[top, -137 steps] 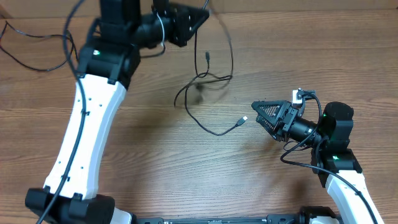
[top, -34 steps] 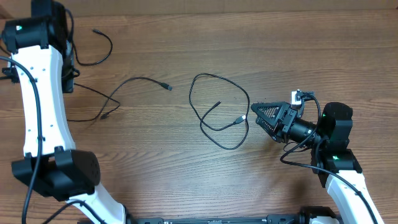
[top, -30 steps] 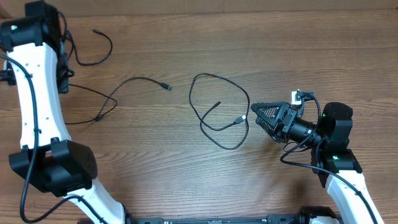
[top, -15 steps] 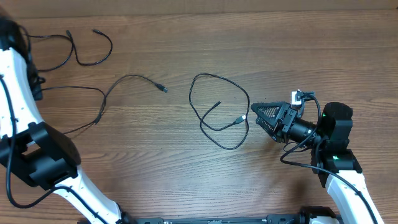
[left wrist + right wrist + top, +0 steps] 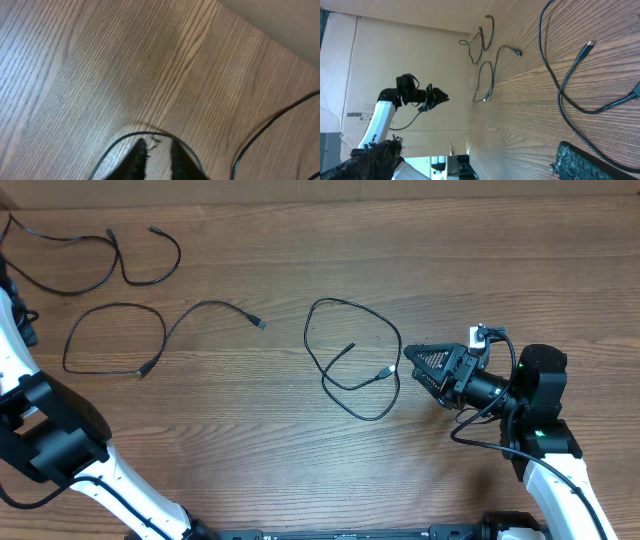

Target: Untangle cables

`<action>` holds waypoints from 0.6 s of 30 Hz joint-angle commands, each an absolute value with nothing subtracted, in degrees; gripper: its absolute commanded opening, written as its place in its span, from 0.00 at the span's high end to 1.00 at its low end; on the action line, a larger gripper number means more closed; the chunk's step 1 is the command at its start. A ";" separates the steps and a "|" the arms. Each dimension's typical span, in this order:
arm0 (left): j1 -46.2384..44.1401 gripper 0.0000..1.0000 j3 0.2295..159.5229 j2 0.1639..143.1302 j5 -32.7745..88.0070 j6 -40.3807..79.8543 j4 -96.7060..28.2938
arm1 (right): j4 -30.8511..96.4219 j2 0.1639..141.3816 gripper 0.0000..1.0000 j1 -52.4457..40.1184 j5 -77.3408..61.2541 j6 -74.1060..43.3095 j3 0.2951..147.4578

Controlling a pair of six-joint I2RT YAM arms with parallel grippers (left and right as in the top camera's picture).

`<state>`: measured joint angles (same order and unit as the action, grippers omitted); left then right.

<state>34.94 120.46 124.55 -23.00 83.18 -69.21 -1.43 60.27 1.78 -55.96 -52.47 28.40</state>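
Three thin black cables lie apart on the wooden table. One is at the far left top, one forms a loop at the left, and one loops at the centre with its silver plug by my right gripper. My right gripper is open and empty, just right of that plug; its wrist view shows the centre cable. My left gripper is at the overhead's left edge. Its fingers are slightly apart, and a cable arcs just past the tips.
The left arm's white links fill the lower left of the table. A second cable strand runs at the right of the left wrist view. A cardboard wall stands beyond the table's far side.
The left arm swung left to the edge of the overhead view. The left cable curled into a closed loop and the top-left cable spread out. The right arm stayed still, and the centre cable changed into a loop.
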 commanded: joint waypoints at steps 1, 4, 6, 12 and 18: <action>35.33 0.64 120.46 125.36 -23.88 76.99 -68.93 | -1.56 59.86 0.00 1.85 -54.39 -51.99 28.88; 35.16 0.29 120.46 125.36 -20.21 66.72 -68.93 | -1.54 59.86 0.00 1.85 -53.80 -51.99 28.88; 34.61 0.11 120.46 125.36 -13.87 57.65 -68.95 | -1.56 59.86 0.00 1.85 -53.58 -51.99 28.88; 31.35 0.00 120.46 125.36 0.08 42.57 -71.35 | -1.56 59.88 0.00 1.85 -53.58 -51.99 28.88; 23.51 0.00 120.46 125.36 1.50 33.17 -75.35 | -1.56 59.88 0.00 1.85 -53.58 -51.99 28.88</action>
